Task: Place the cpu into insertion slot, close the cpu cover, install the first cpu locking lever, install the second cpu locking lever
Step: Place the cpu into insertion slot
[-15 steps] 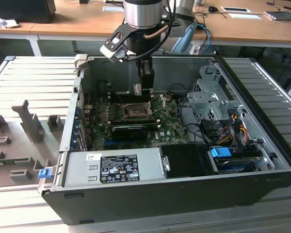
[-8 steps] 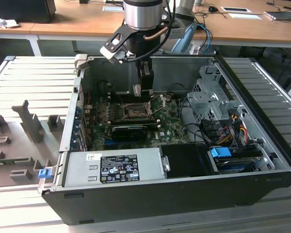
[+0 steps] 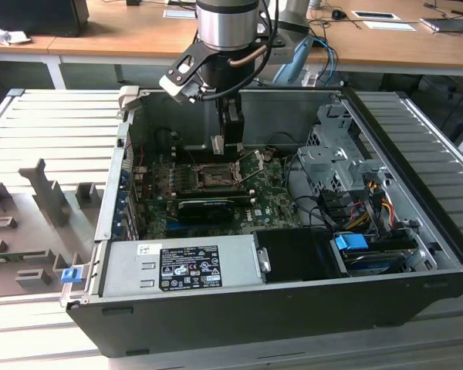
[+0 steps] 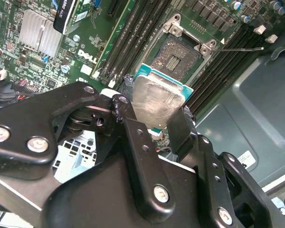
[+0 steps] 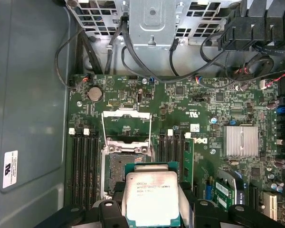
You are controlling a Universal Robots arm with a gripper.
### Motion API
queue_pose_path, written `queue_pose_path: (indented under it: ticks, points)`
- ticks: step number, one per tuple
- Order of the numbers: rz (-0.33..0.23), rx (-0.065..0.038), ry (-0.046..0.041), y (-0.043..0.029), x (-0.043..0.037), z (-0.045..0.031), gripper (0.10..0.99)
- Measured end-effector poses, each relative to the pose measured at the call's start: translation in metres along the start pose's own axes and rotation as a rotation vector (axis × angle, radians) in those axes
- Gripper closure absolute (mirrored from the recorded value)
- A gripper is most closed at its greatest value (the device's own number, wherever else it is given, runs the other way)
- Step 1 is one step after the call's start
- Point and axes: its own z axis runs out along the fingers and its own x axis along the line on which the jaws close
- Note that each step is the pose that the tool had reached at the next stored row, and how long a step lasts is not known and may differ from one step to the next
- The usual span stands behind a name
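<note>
Ribbed grey bench (image 3: 54, 116), wooden desks behind it. Open PC case (image 3: 216, 316) lies on its side with the green motherboard (image 3: 274, 196) face up. My gripper (image 3: 228, 139) is down inside the case, and my fingers (image 4: 128, 118) are clamped on two opposite edges of the cpu (image 5: 152, 192), with its silver lid facing both wrist cameras. Key relation: in the exterior view the insertion slot (image 3: 208, 176) sits near my fingertips, at roughly 7 o'clock from them. So I'm offset toward its 1 o'clock corner, not centred. In the first wrist view the chip overlaps one edge of the slot and the rest of the dark contact field is bare. My read is that it's held above the slot and not seated. The chip is square, so it has no long axis, and its edges look about parallel to the slot rim. The cpu cover (image 5: 126, 124) is flipped open on the slot's 3 o'clock side in the exterior view. One wire lever (image 4: 237, 48) is unlatched and sticks outward, so nothing is locked yet.
</note>
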Motion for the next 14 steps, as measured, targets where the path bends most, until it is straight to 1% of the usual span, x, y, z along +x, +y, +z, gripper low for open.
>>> queue_pose_path:
  ticks: [14]
  points:
    - [0.000,0.003,0.0008,-0.0002,-0.0001,0.0022,0.561]
